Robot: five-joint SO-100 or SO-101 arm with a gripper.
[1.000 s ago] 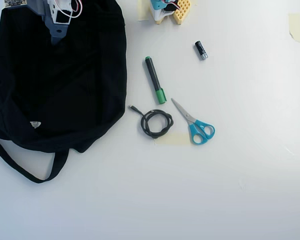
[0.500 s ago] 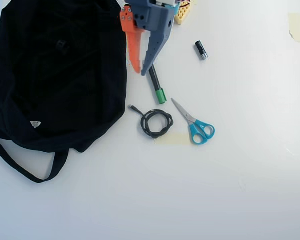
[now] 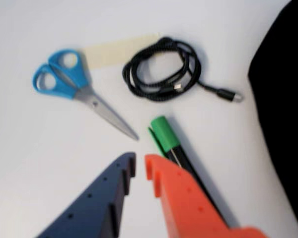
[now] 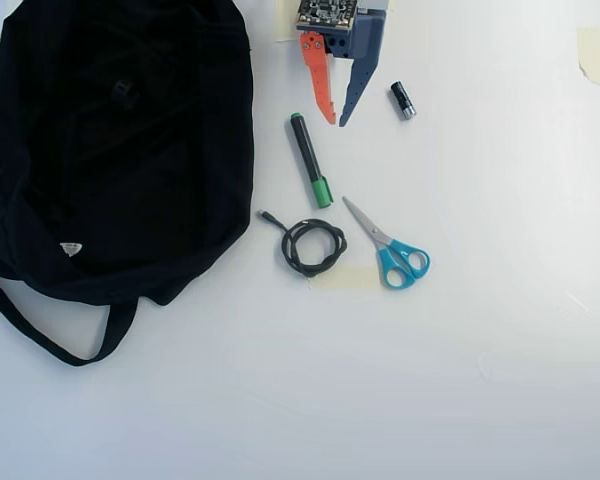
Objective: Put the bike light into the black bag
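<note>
The black bag [image 4: 110, 170] lies floppy over the left of the overhead view, its strap looping out at the lower left; its edge fills the right side of the wrist view [image 3: 283, 99]. A small dark block, the bike light [image 4: 125, 93], rests on the bag's upper part, too dark for detail. My gripper [image 4: 336, 123] hangs at the top middle, right of the bag and apart from it. Its orange and blue fingers are shut, with nothing between them. In the wrist view the gripper [image 3: 139, 161] points just beside a marker's green cap.
A green-capped black marker [image 4: 309, 160] lies just below the gripper. A coiled black cable [image 4: 313, 247] and blue-handled scissors [image 4: 390, 250] sit lower down. A small black cylinder [image 4: 402, 100] with a silver end lies right of the fingers. Tape strips [image 4: 590, 50] mark the white table.
The gripper swung from above the bag to the right, toward the top middle. The small dark block it uncovered stays on the bag.
</note>
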